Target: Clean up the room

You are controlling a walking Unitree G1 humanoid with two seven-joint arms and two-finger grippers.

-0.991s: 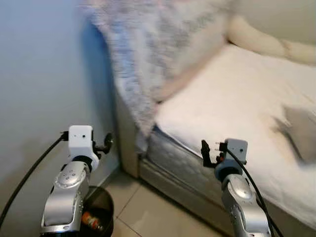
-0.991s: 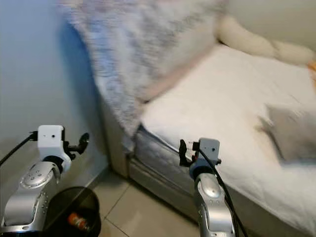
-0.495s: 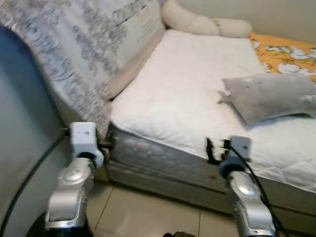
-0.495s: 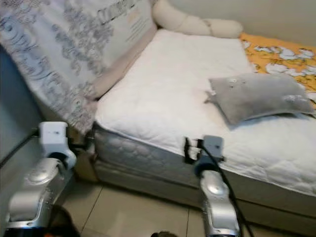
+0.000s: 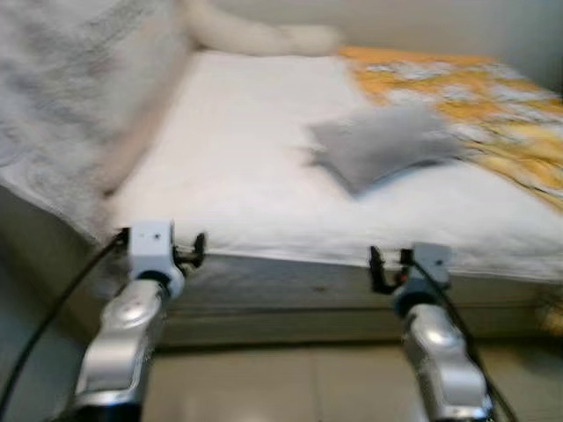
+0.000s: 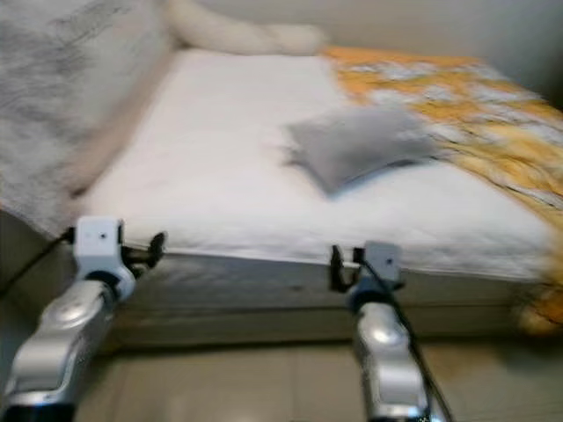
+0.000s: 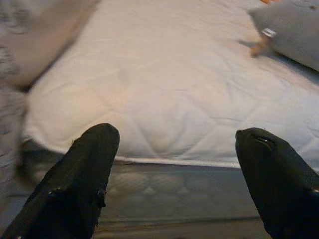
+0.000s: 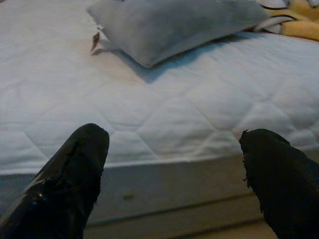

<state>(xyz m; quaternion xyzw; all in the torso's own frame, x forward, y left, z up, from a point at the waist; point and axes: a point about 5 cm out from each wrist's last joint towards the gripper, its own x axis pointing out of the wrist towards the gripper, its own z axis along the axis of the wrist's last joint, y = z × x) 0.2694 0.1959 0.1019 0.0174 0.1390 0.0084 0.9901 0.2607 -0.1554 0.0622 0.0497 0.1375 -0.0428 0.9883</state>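
We face a bed [image 5: 264,167] with a bare white mattress, a grey pillow [image 5: 383,149] lying near its middle beside an orange patterned blanket [image 5: 475,105]. Our left gripper [image 7: 174,164] and right gripper [image 8: 174,164] are raised before the mattress edge, fingers spread wide and empty. A patterned cover [image 5: 62,114] lies bunched at the bed's left.

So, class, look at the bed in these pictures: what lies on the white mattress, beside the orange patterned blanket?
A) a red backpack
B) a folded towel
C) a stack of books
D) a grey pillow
D: a grey pillow lies on the white mattress, next to the orange patterned blanket; no backpack, books or towel lie there.
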